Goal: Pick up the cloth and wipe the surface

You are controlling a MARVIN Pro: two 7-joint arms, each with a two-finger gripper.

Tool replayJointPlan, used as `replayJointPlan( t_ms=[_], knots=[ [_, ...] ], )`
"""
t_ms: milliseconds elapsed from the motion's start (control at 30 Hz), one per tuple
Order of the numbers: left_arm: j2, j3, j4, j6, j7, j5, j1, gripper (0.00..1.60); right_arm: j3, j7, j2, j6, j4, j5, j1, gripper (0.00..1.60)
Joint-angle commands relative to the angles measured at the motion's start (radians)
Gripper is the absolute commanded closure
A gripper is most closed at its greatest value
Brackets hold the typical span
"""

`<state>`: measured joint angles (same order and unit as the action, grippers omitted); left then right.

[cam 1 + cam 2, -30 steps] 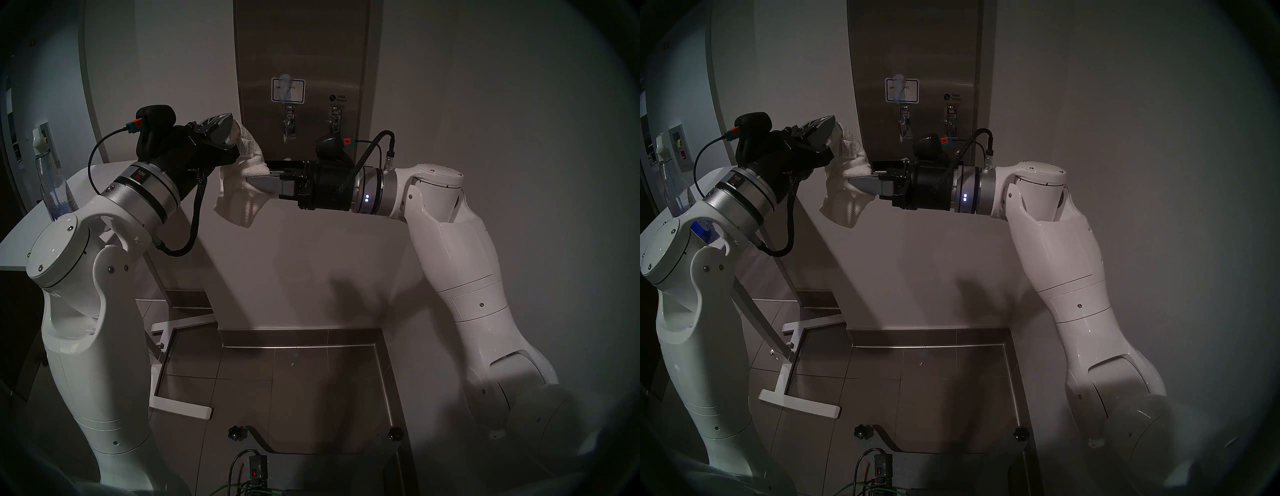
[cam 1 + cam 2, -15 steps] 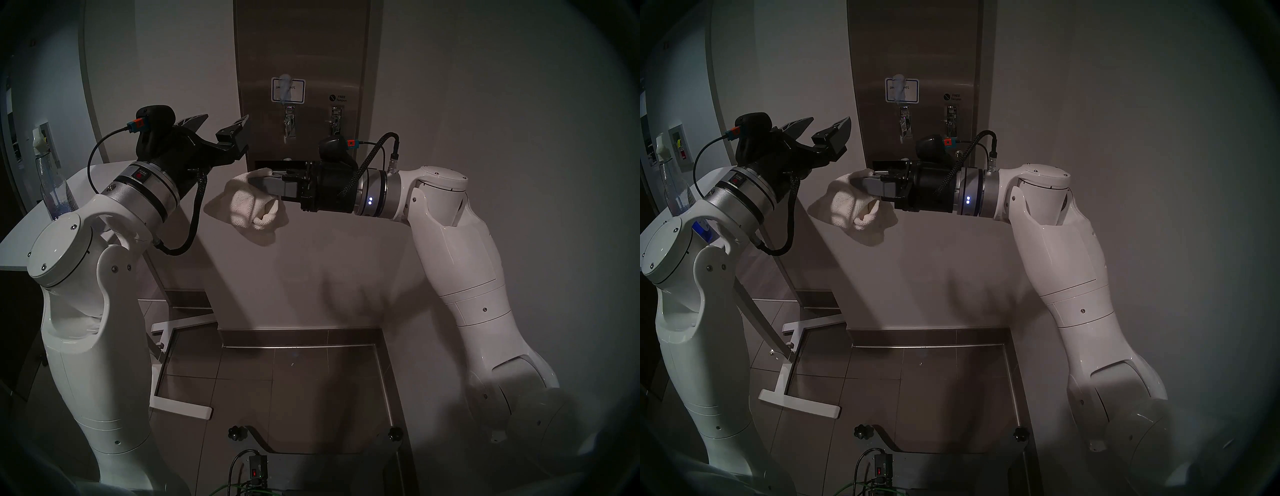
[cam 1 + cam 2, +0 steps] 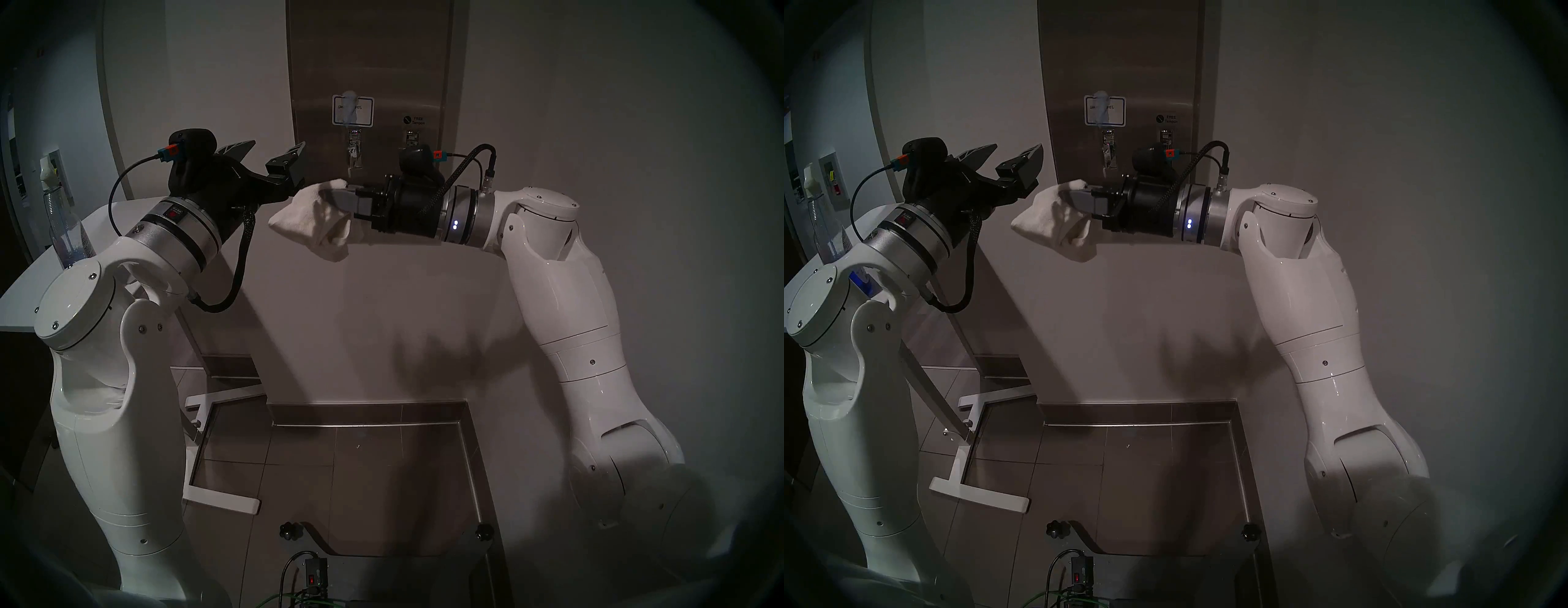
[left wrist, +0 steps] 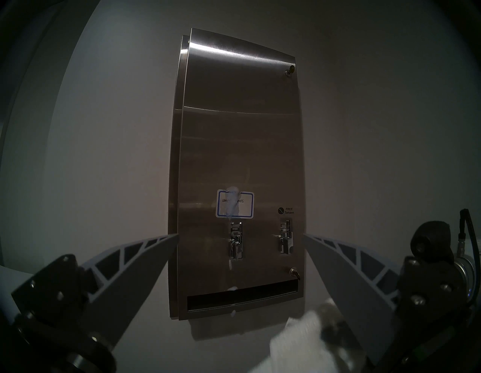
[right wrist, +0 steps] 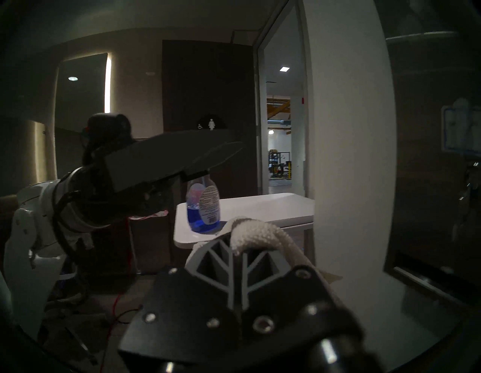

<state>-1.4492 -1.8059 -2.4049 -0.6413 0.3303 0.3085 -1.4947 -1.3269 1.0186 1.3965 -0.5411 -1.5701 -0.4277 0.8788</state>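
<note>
In front of the steel dispenser (image 3: 369, 63), the right hand (image 3: 335, 197) points level to the left, its fingers clamped on the cloth (image 3: 314, 220), which droops in a bunch below them, just under the lever slots. The left hand (image 3: 271, 155) stands beside it with fingers spread wide and empty. A pump bottle (image 5: 203, 205) stands on the white tabletop (image 5: 260, 208).

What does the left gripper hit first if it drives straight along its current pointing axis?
Probably the steel dispenser front: the left wrist view is centred on it, framed by the open left gripper. The cloth held by the right gripper sits low and to one side, likely off the line, though depth is unclear.
</note>
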Motion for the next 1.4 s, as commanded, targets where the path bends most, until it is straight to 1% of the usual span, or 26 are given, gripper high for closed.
replayJointPlan(
  t_ms=[0,100,133,167,200,233,267,300,333,433,467,500,633,667,700,767,800,867,1000,1033,1100,1167,1200,1233,1267,1367],
  knots=[
    [0.000,-0.003,-0.024,0.007,0.003,0.008,0.024,0.00,-0.011,-0.075,0.031,0.111,-0.030,0.065,-0.077,1.60],
    [0.001,-0.003,-0.024,0.007,0.002,0.010,0.025,0.00,0.009,-0.108,0.033,0.167,-0.049,0.116,-0.073,1.60],
    [0.002,-0.003,-0.024,0.007,0.002,0.010,0.025,0.00,0.011,-0.128,0.040,0.188,-0.058,0.132,-0.066,1.60],
    [0.002,-0.003,-0.024,0.007,0.002,0.011,0.025,0.00,0.011,-0.141,0.046,0.182,-0.068,0.144,-0.061,1.60],
    [0.002,-0.003,-0.024,0.007,0.002,0.011,0.025,0.00,0.018,-0.164,0.047,0.214,-0.075,0.167,-0.054,1.60],
    [0.003,-0.003,-0.024,0.007,0.002,0.012,0.025,0.00,0.025,-0.185,0.049,0.228,-0.083,0.189,-0.048,1.60],
    [0.003,-0.003,-0.024,0.007,0.002,0.012,0.025,0.00,0.021,-0.199,0.062,0.235,-0.089,0.204,-0.037,1.60],
    [0.003,-0.003,-0.024,0.007,0.001,0.013,0.025,0.00,0.030,-0.232,0.065,0.250,-0.100,0.216,-0.026,1.60],
    [0.004,-0.003,-0.024,0.007,0.001,0.013,0.025,0.00,0.017,-0.221,0.085,0.259,-0.101,0.242,-0.015,1.60],
    [0.005,-0.003,-0.024,0.007,0.001,0.015,0.025,0.00,0.018,-0.292,0.116,0.289,-0.123,0.282,0.021,1.60],
    [0.005,-0.003,-0.024,0.007,0.000,0.015,0.025,0.00,0.011,-0.292,0.130,0.301,-0.128,0.313,0.029,1.60],
    [0.005,-0.003,-0.024,0.007,0.000,0.015,0.025,0.00,0.024,-0.316,0.123,0.299,-0.139,0.335,0.030,1.60],
    [0.007,-0.003,-0.023,0.007,-0.001,0.017,0.024,0.00,0.025,-0.382,0.158,0.327,-0.157,0.423,0.038,1.60],
    [0.007,-0.003,-0.023,0.007,-0.001,0.017,0.024,0.00,0.036,-0.409,0.159,0.328,-0.161,0.445,0.036,1.60],
    [0.007,-0.003,-0.023,0.007,-0.001,0.018,0.024,0.00,0.037,-0.407,0.169,0.331,-0.159,0.469,0.034,1.60],
    [0.008,-0.003,-0.023,0.007,-0.002,0.019,0.024,0.00,0.069,-0.467,0.174,0.334,-0.161,0.510,0.033,1.60],
    [0.008,-0.003,-0.023,0.007,-0.002,0.019,0.024,0.00,0.068,-0.457,0.186,0.336,-0.154,0.526,0.030,1.60],
    [0.009,-0.003,-0.024,0.007,-0.003,0.020,0.024,0.00,0.094,-0.494,0.191,0.336,-0.143,0.558,0.022,1.60],
    [0.010,-0.003,-0.024,0.007,-0.004,0.021,0.024,0.00,0.119,-0.560,0.211,0.348,-0.105,0.611,0.000,1.60],
    [0.010,-0.003,-0.024,0.007,-0.004,0.022,0.024,0.00,0.124,-0.573,0.211,0.355,-0.094,0.621,-0.009,1.60],
    [0.011,-0.003,-0.024,0.007,-0.005,0.023,0.024,0.00,0.149,-0.577,0.189,0.375,-0.069,0.668,-0.040,1.60],
    [0.011,-0.003,-0.024,0.007,-0.006,0.023,0.024,0.00,0.134,-0.593,0.217,0.365,-0.029,0.653,-0.051,1.60],
    [0.012,-0.002,-0.024,0.007,-0.006,0.024,0.024,0.00,0.128,-0.591,0.221,0.356,-0.006,0.651,-0.064,1.60],
    [0.012,-0.002,-0.024,0.007,-0.006,0.024,0.024,0.00,0.111,-0.585,0.236,0.356,0.007,0.649,-0.060,1.60],
    [0.012,-0.002,-0.024,0.008,-0.007,0.025,0.024,0.00,0.106,-0.584,0.237,0.345,0.035,0.624,-0.081,1.60],
    [0.013,-0.002,-0.023,0.008,-0.007,0.026,0.023,0.00,0.089,-0.566,0.238,0.356,0.078,0.627,-0.100,1.60]
  ],
)
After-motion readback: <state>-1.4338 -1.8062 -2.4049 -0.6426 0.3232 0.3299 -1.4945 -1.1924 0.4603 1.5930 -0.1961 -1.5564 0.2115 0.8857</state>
